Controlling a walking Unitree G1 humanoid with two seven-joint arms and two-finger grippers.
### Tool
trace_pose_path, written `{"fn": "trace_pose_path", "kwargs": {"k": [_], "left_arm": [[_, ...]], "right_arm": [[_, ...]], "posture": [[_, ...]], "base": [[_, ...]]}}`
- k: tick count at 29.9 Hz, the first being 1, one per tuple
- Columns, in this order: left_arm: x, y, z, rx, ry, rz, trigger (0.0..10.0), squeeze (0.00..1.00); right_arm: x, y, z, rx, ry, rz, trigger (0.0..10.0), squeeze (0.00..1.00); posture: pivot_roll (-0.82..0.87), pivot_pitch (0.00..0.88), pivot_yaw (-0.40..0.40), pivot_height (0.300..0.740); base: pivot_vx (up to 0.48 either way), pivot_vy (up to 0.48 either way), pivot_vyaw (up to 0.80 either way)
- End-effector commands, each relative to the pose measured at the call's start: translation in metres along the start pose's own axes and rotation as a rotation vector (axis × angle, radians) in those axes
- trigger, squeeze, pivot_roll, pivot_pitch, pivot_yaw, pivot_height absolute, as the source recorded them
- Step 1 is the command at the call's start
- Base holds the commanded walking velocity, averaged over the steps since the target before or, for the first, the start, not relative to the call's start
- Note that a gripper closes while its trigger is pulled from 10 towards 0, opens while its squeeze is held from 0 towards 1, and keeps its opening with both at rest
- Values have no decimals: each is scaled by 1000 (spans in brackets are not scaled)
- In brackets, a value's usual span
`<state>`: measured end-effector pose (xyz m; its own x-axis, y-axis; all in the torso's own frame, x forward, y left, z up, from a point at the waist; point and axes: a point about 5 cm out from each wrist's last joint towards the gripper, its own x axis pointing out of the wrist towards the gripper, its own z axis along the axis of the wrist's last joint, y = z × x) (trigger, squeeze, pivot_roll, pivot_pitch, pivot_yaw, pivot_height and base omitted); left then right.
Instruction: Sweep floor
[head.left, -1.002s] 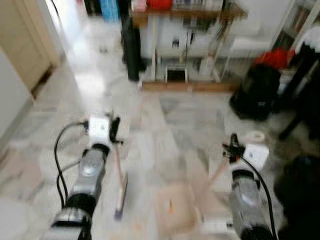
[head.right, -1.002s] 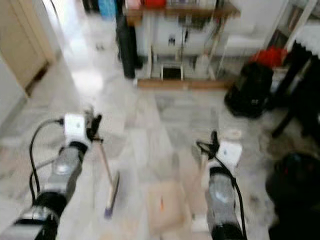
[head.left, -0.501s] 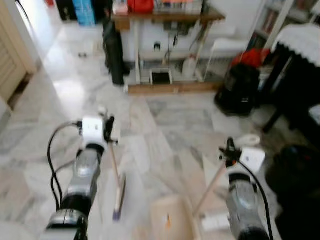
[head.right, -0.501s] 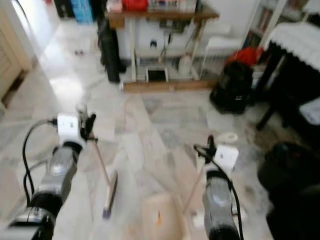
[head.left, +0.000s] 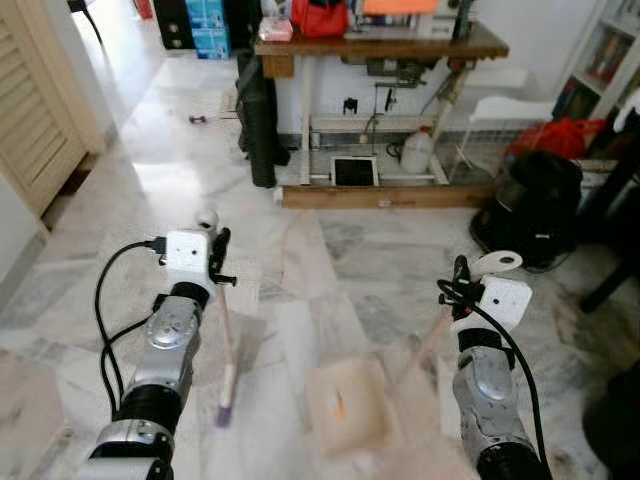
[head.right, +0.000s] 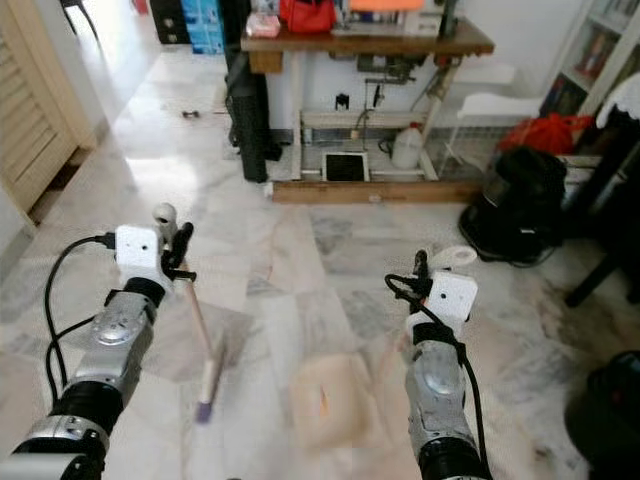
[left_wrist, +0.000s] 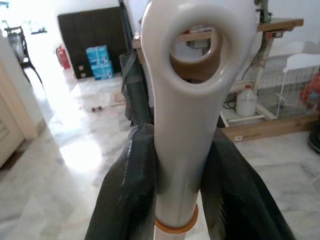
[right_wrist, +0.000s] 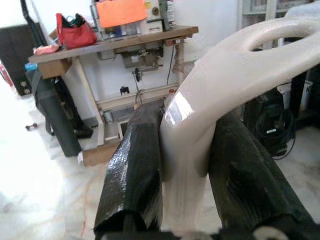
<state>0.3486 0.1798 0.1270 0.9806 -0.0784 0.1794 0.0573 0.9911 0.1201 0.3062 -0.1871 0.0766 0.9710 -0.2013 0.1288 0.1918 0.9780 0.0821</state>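
Head views, marble floor (head.left: 330, 250) before a wooden worktable (head.left: 380, 45) at top centre. Left gripper (left_wrist: 175, 165), lower left of the frame, is pinched on the pale handle of a broom (head.left: 226, 350); both black fingers (left_wrist: 127, 190) press the handle just below its hanging loop. The stick slopes down to a blurred, purple-tipped head on the tiles, lower left of centre. Right gripper (right_wrist: 185, 165), lower right, is clamped likewise on the cream handle of a dustpan (head.left: 345, 408), whose tan tray lies flat at bottom centre, near the broom head but apart from it. An orange speck sits on the tray. Judged step: moving along with the broom and the pan. Done well, the pan would stay level, and the speck would stay on it.
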Motion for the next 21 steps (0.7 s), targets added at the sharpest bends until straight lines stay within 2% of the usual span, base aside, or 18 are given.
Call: {"fn": "trace_pose_path", "kwargs": {"k": [1, 2, 21], "left_arm": [[6, -11, 12, -19, -52, -27, 10000, 0], [6, -11, 12, -19, -52, -27, 10000, 0], [3, -13, 6, -24, -29, -49, 10000, 0]], "right_arm": [[1, -11, 4, -22, -17, -25, 10000, 0], [1, -11, 4, -22, -17, -25, 10000, 0], [1, -15, 3, -39, -11, -37, 10000, 0]], "posture": [[58, 17, -26, 740], [58, 17, -26, 740], [55, 25, -29, 740]], "base": [[480, 0, 0], [480, 0, 0], [0, 0, 0]]}}
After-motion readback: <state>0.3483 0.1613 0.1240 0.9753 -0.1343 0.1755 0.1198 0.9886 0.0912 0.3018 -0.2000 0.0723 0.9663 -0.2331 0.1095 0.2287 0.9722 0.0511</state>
